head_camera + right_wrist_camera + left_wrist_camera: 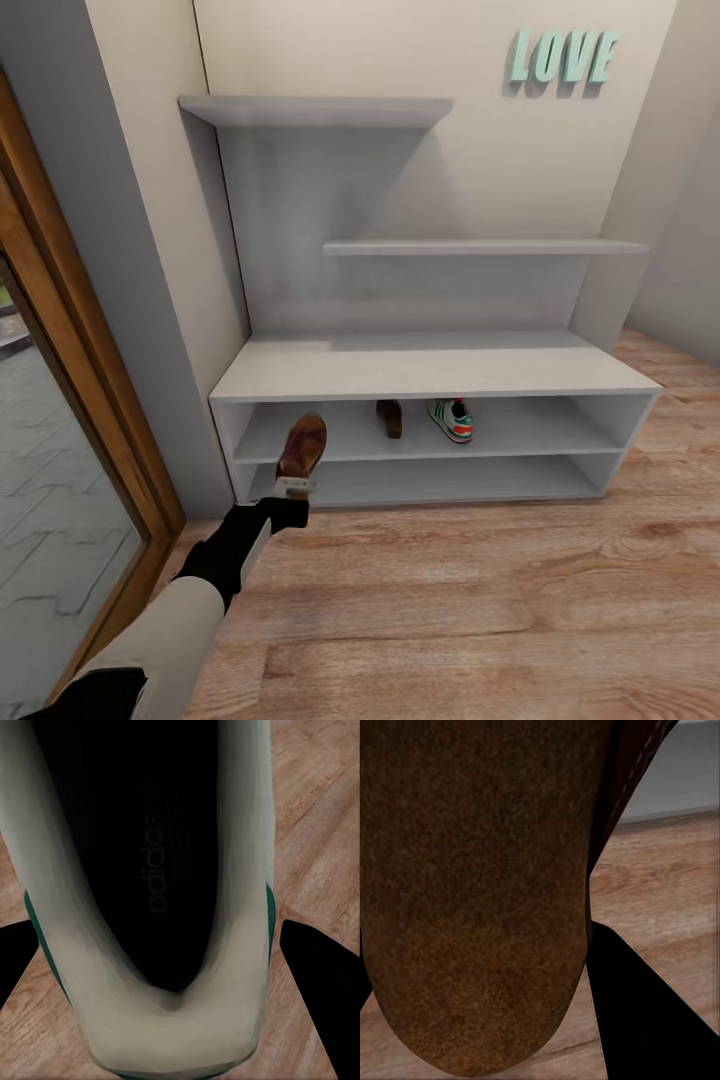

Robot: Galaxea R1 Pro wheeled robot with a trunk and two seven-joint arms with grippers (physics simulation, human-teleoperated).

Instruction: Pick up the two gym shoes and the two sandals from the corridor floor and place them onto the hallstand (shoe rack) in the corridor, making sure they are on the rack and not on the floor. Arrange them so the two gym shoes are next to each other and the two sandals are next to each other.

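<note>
My left gripper [293, 488] is shut on a dark brown sandal [302, 446], holding it toe-forward just in front of the left end of the grey hallstand [430, 366]. Its mottled footbed [472, 892] sits close to the left wrist camera, with one black finger [649, 1020] beside it. On the upper shelf slot lie the other sandal [389, 418] and, just to its right, an off-white gym shoe [451, 420]. In the right wrist view my right gripper [172, 1020] is shut on the second gym shoe [112, 1020], above the wood floor [315, 832].
Two floating grey shelves [320, 110] hang above the hallstand, with mint LOVE letters [562, 56] on the wall. A wooden door frame with glass [90, 420] stands close on the left. The lower shelf slot [450, 480] is bare. Plank floor [480, 600] stretches in front.
</note>
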